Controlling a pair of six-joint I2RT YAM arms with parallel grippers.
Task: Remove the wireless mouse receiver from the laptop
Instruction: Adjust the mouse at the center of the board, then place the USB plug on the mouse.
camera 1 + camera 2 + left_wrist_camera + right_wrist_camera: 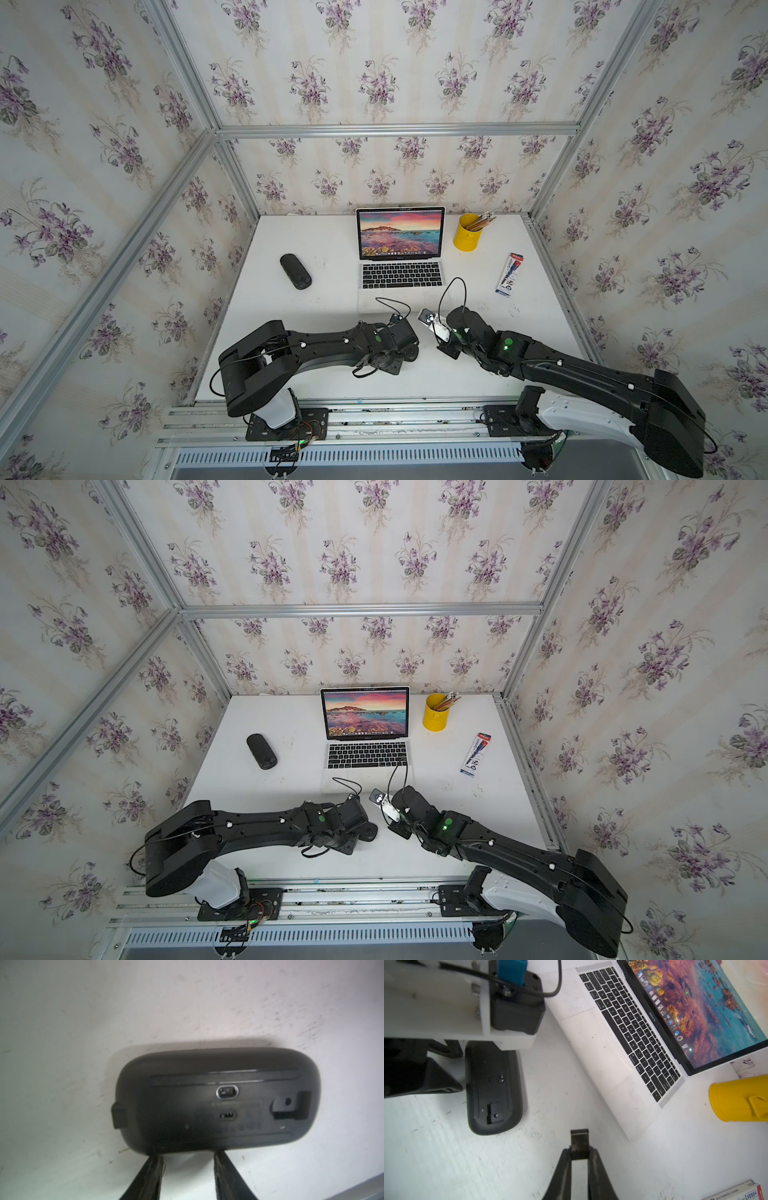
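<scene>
Two pincers: right gripper (579, 1154) pinches the wireless mouse receiver (579, 1139) clear of the laptop (596, 1043); left gripper (188, 1159), half-spread, touches the upturned mouse (176, 1105) by the table (83, 1022)'s front edge.

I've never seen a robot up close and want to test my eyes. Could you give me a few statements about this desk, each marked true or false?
1. The slim silver laptop has its screen lit with a pink-sunset seascape. True.
2. The tiny black wireless mouse receiver is plugged into the laptop. False: the right gripper pinches it, clear of the laptop.
3. The black oval mouse lies underside up. True.
4. The yellow cup is empty. False: it holds pencils.
</scene>
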